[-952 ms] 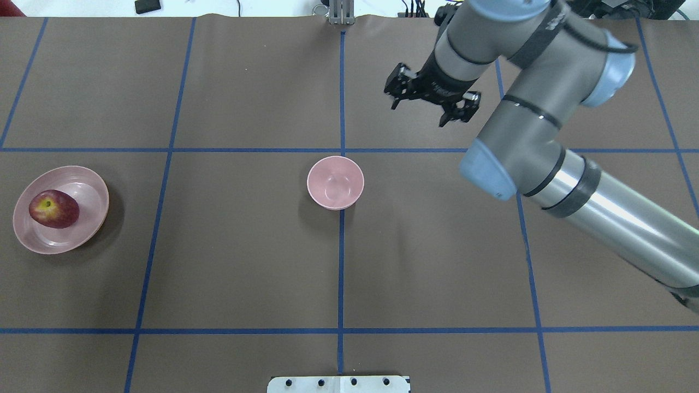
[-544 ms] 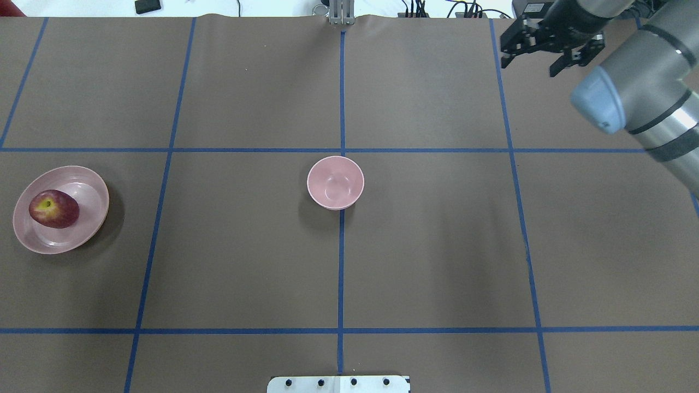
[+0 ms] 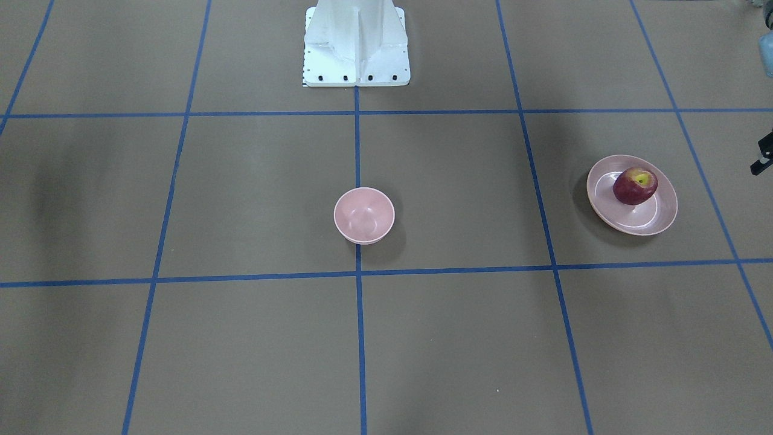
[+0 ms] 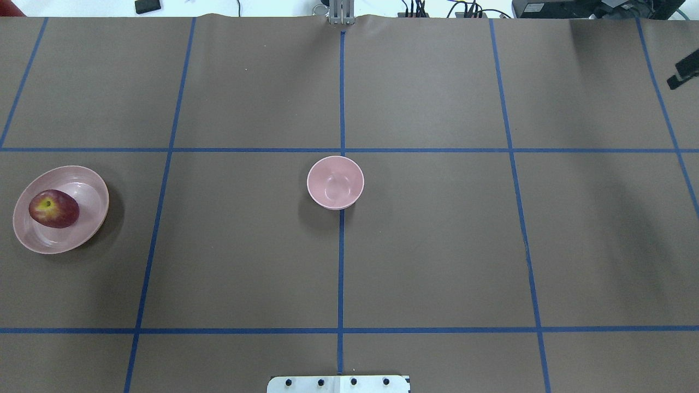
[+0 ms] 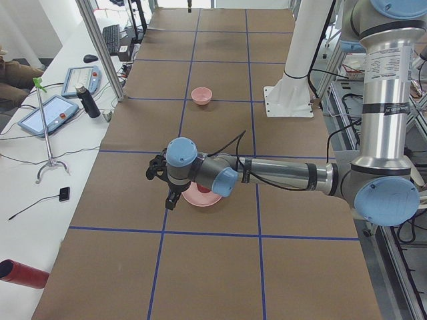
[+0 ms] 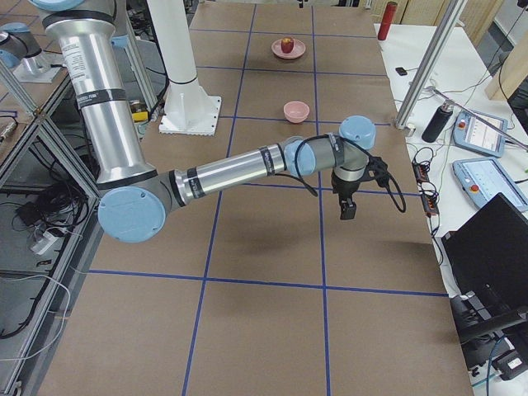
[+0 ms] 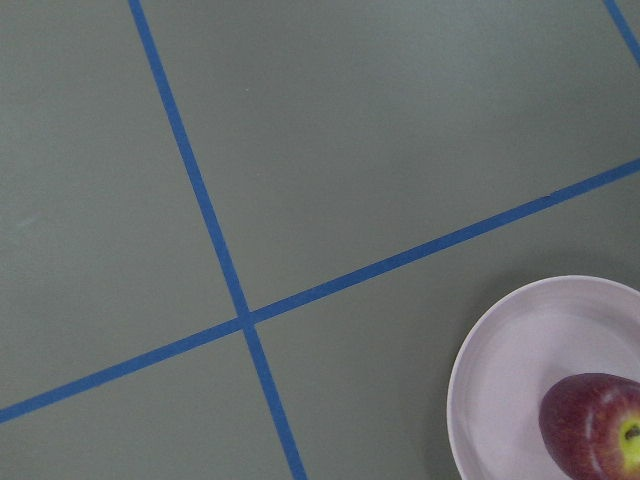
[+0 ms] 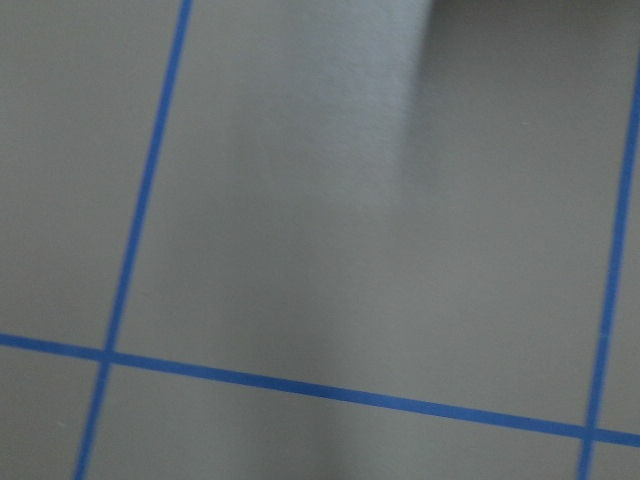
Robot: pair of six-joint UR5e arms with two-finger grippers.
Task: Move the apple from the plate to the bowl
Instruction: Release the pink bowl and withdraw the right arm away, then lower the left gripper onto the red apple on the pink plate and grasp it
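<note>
No lettering legible anywhere; left arm's label [image 5: 385,63], a white printed sticker on its upright silver tube, print too small to read; right arm's label [image 6: 89,66], equally illegible

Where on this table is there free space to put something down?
Bare cover lies between the bowl and the plate, and all along the bowl's right side. Only the left end is busy: the apple sits on the plate, with the left claw close beyond it.
</note>
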